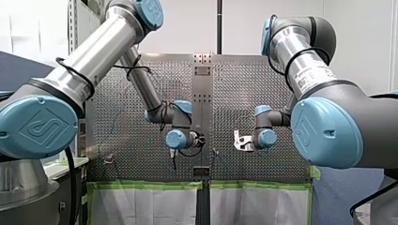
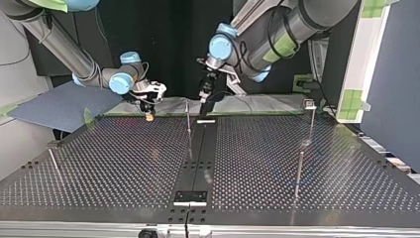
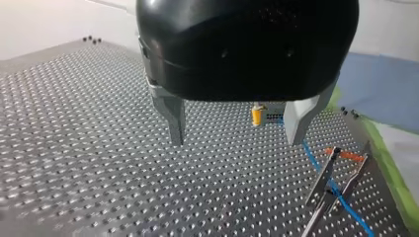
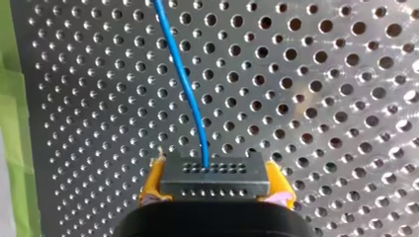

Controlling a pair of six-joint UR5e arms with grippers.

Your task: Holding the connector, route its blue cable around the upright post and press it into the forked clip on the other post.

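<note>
My right gripper [image 4: 215, 193] has its yellow pads [image 4: 151, 183] shut on a dark grey connector [image 4: 215, 174]. The blue cable [image 4: 184, 79] leaves the connector's face and runs ahead over the perforated plate. In the top view my right gripper [image 2: 148, 113] hangs low at the far left of centre. My left gripper [image 3: 236, 140] is open, with nothing between its metal fingers [image 3: 174, 121], and hovers above the plate. Ahead of it lie the connector [image 3: 259, 114], the cable [image 3: 316, 165] and the forked clip [image 3: 332, 180] that the cable passes. A thin upright post [image 2: 188, 119] stands near my left gripper [image 2: 204, 105].
A tall post with a small head [image 2: 310, 105] stands at the top view's right, and a short slanted pin [image 2: 53, 161] at its left. Green tape [image 4: 12, 98] edges the plate beside my right gripper. A dark centre strip [image 2: 198, 158] divides the perforated table.
</note>
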